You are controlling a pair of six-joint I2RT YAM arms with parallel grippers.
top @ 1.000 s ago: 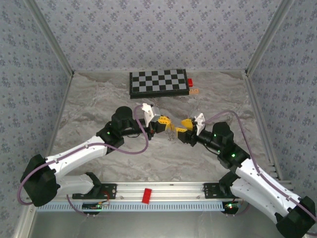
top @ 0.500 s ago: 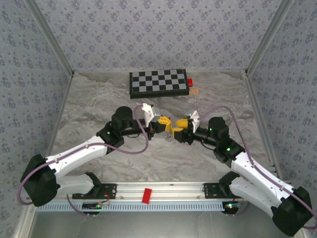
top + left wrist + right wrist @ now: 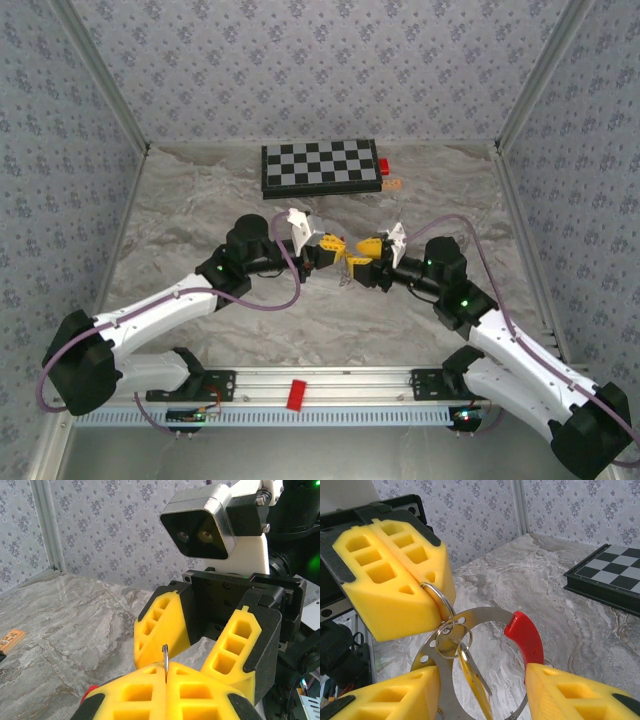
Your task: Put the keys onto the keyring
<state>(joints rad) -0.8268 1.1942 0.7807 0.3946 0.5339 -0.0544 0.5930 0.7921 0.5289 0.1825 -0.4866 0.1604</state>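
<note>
Centre of the overhead frame, both arms nose to nose above the surface [image 3: 200, 220], well below the chessboard [image 3: 320, 165] at the top. The left tool [image 3: 165, 675] is clenched tight, and in its own view a sliver of thin wire [image 3: 164, 656] pokes up from the seam between the pads. From the right wrist you see what that is: a small split ring [image 3: 440, 600] pinched at its top, so everything else dangles free below it.

And there is the keyring [image 3: 485, 614], the flat grey loop with its red section [image 3: 525, 635] at centre right, hanging in mid-frame off the surface. The yellow key [image 3: 470, 672] hangs inside the loop, lower centre, from a smaller ring. Whether it is fully threaded I can't say.

The right tool [image 3: 482, 680] has its jaws spread, one yellow finger at each bottom corner of its view, with the loop's lower part sitting just past them. No pinch on it that I can see.

My read: the left tool is the fixed anchor, keeping the loop hanging face-on to the right, and the right is lined up to take the loop. The risk is the dangling loop swinging when it is touched.
</note>
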